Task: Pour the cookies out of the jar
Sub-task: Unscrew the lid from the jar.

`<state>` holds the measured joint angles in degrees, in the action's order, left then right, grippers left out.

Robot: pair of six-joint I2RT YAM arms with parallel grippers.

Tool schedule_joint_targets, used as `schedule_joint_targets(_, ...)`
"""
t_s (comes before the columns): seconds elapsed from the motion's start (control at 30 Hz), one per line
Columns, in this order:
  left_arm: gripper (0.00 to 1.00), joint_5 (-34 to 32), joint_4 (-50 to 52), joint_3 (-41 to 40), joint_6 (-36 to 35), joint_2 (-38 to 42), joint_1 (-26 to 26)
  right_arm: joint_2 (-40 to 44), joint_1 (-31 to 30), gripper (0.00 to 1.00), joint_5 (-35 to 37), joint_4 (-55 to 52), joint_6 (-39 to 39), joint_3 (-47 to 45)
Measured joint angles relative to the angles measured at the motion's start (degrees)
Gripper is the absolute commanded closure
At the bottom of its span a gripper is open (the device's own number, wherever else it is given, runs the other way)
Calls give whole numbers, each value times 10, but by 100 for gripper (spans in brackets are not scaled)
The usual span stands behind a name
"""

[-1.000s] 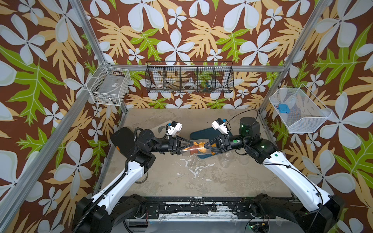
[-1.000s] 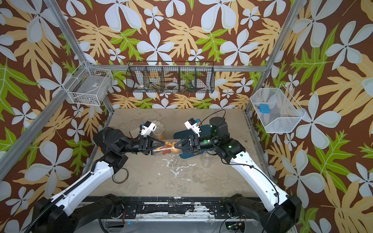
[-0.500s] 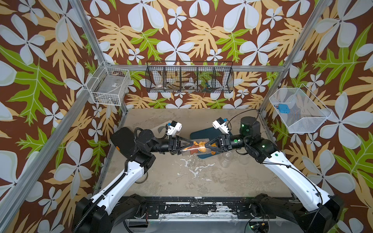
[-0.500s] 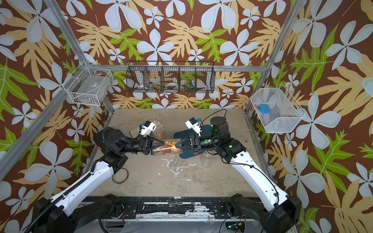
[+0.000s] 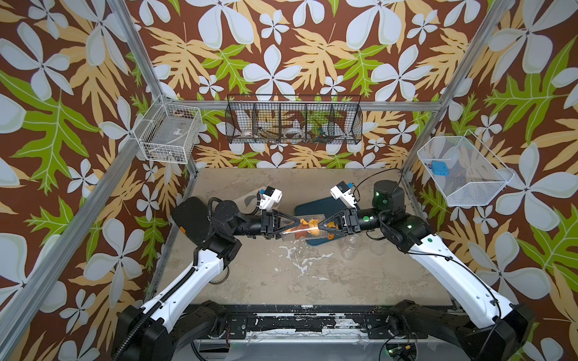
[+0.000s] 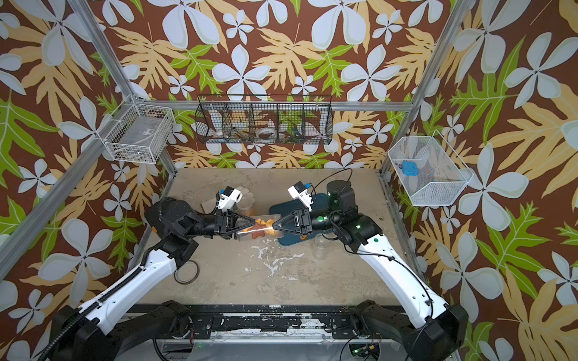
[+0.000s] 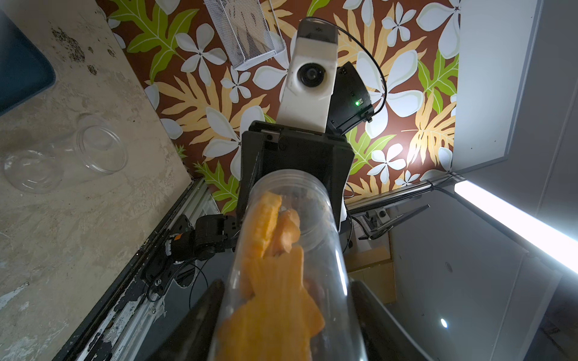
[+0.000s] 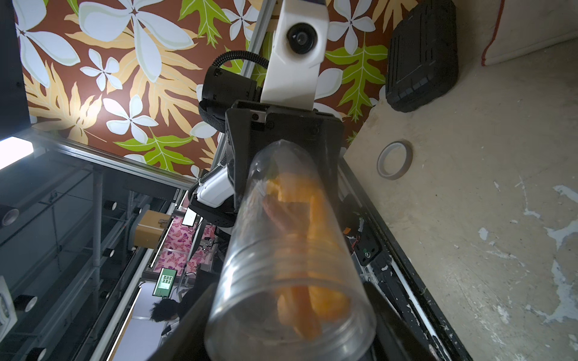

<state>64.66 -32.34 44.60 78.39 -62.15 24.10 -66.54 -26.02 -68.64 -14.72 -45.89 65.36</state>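
jar [image 5: 297, 229]: was clear, glossy plastic
cookies [image 5: 308, 225]: looked matt, ridged
table [image 5: 281, 281]: was rough, worn
wire basket [image 5: 294, 122]: was black metal

The walls [image 5: 281, 47] carry a brown print of white flowers with green and tan leaves, and the table [image 5: 297, 281] is mottled beige with white scuffs. The clear jar [image 5: 316, 218] shows orange, yellow and brown cookies [image 5: 308, 225] over a dark teal tray [image 5: 312, 208]. Above the back edge hangs a black wire basket [image 5: 294, 120]; by the side edges hang a white wire basket [image 5: 169, 134] and a white mesh basket [image 5: 463, 175] — with a bright blue item [image 5: 439, 167] inside.
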Motion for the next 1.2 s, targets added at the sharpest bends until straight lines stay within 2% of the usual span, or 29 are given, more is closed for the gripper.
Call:
schedule_joint_targets(0.27, 47, -14, -48, -27, 68, -3, -2, 1, 15, 40, 2, 1, 102, -10)
schedule_joint_targets(0.53, 47, -21, -106, -54, 135, -5, -4, 2, 15, 38, 11, 1, 169, -10)
schedule_joint_targets(1.07, 46, -16, -91, -53, 145, -12, -10, 17, 27, 38, 55, -52, 270, 4)
schedule_joint_targets(1.13, 46, -2, -73, -54, 147, -14, -17, 36, 36, 37, 79, -35, 283, -2)
schedule_joint_targets(1.2, 46, 0, -64, -54, 148, -16, -17, 50, 34, 32, 85, -14, 294, -17)
